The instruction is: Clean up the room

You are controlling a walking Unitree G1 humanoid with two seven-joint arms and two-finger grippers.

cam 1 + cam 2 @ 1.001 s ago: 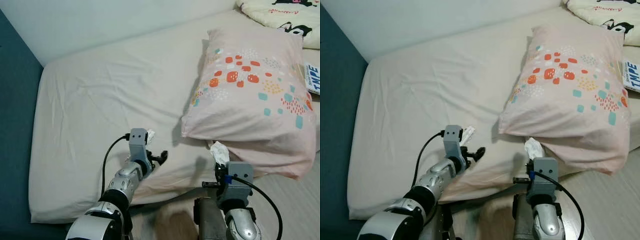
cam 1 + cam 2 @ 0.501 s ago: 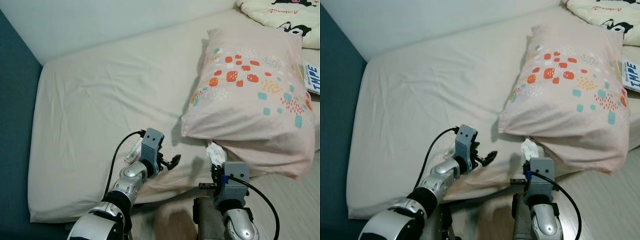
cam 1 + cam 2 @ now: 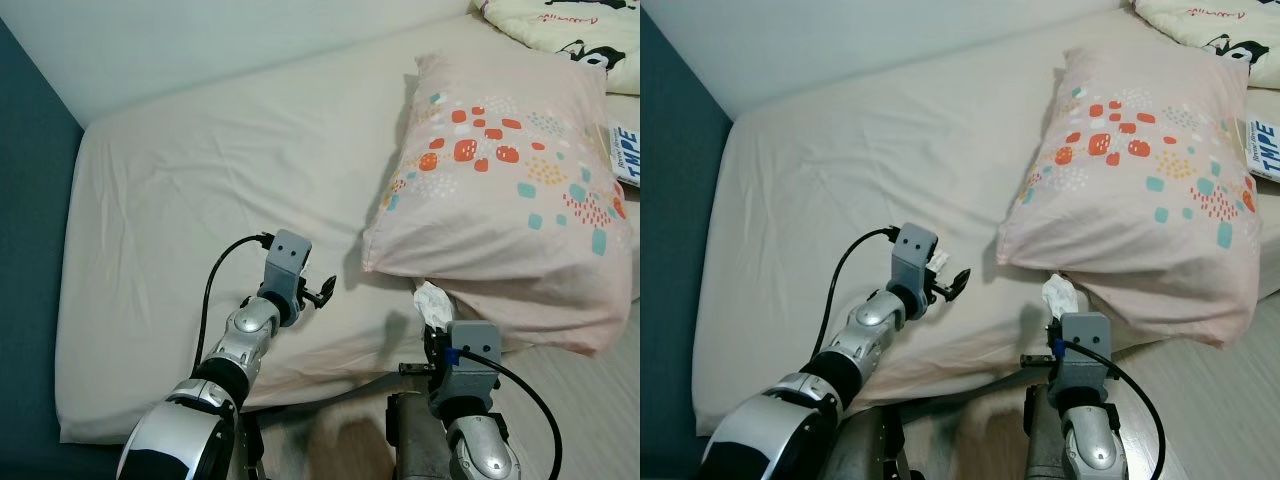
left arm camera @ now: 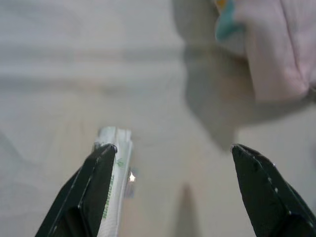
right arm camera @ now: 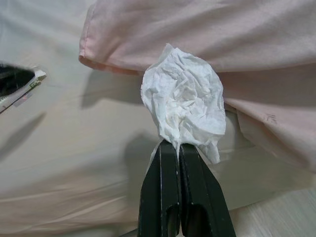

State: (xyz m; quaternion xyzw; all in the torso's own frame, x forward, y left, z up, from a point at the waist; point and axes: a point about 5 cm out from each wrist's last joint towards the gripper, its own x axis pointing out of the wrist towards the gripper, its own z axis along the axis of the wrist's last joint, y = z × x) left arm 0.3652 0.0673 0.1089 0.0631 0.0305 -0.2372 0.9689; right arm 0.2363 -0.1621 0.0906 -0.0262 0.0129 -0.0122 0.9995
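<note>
Tissue (image 5: pixel 183 108) pinched in the right hand (image 5: pixel 178 148) for disposal; left hand (image 4: pixel 170 165), spread wide, straddles a wrapper (image 4: pixel 114 177) on the bed (image 3: pixel 180 190).

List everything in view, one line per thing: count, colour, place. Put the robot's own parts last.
Mattress: one, cream sheet, filling most of the scene, against the white wall.
Pillow: one, pale pink with red, teal and yellow print, on the robot's right side of the mattress.
Blanket: one, cream with black print, at the far right corner.
Book: one, white with blue letters, at the right edge beside the pillow.
Wrapper: one, white with green print, flat on the sheet by the left hand.
Tissue: one, white, crumpled, pinched in the right hand.
Floor: light wood, lower right.
Left hand: black fingers open, over the wrapper.
Right hand: black fingers shut on the tissue.
</note>
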